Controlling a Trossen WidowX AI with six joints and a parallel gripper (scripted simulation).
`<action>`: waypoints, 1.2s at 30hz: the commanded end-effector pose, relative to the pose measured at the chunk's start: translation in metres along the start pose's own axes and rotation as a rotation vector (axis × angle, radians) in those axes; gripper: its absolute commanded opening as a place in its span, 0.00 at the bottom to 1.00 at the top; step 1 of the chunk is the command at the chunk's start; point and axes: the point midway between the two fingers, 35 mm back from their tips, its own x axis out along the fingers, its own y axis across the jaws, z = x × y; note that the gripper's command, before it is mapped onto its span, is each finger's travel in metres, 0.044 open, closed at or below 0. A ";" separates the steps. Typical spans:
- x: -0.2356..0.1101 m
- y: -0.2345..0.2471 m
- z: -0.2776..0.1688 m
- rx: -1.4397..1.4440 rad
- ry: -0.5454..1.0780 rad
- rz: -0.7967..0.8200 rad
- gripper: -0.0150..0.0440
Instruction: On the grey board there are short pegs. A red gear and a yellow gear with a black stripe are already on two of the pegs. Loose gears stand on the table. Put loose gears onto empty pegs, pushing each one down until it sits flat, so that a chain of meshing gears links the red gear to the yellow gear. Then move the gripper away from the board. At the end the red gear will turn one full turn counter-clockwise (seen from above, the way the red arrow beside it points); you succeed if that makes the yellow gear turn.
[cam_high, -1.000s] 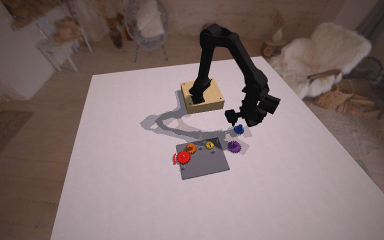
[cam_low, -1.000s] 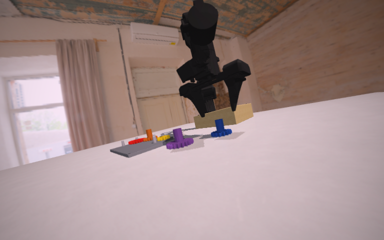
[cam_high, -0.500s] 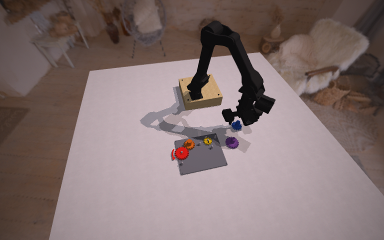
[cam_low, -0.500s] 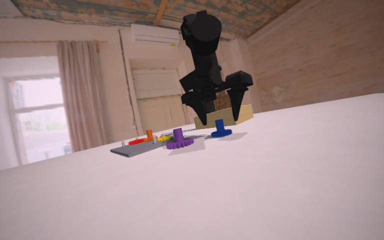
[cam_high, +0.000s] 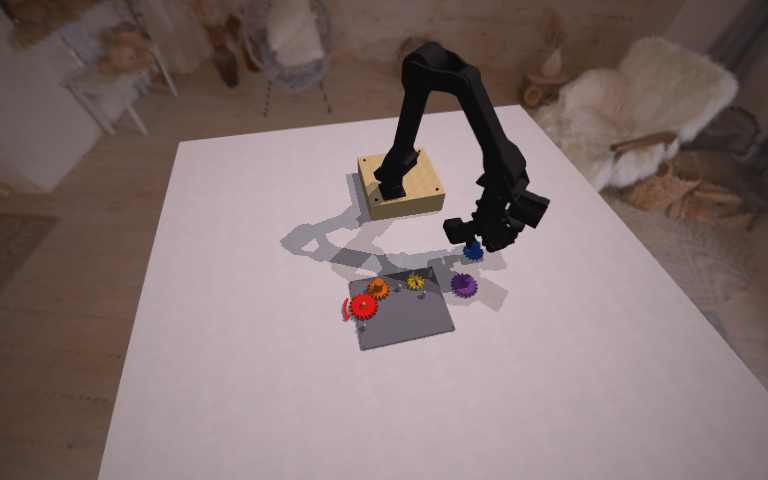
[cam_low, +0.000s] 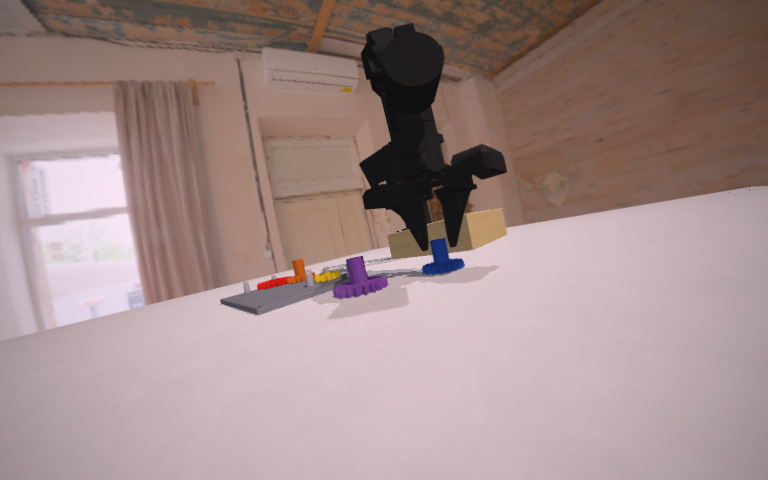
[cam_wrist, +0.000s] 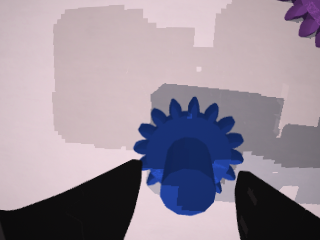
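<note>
The gripper (cam_low: 438, 246) (cam_wrist: 190, 167) is open around the blue gear's hub, with a gap on each side. The blue gear (cam_high: 473, 252) (cam_low: 443, 267) (cam_wrist: 190, 127) stands upright on the table. The purple gear (cam_high: 464, 286) (cam_low: 356, 272) (cam_wrist: 309, 14) stands right of the grey board (cam_high: 407, 325) (cam_low: 260, 302). The orange gear (cam_high: 378, 290) (cam_low: 298, 268) is on the board against the red gear (cam_high: 363, 307) (cam_low: 271, 283). The yellow gear (cam_high: 415, 283) (cam_low: 328, 276) is apart from orange. An empty peg (cam_high: 398, 288) stands between them; another peg (cam_high: 422, 294) stands near yellow.
A red arrow (cam_high: 345, 312) lies left of the red gear. A bare peg (cam_high: 363, 327) stands at the board's front left, another peg (cam_high: 430, 272) at its back right corner. The arm's wooden base block (cam_high: 406, 209) (cam_low: 487, 227) is behind the board.
</note>
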 end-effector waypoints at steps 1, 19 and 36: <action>0.000 0.000 0.000 0.005 0.001 0.002 0.42; -0.020 0.009 0.018 0.004 -0.060 0.049 0.25; -0.059 0.009 0.021 0.004 -0.041 0.034 0.25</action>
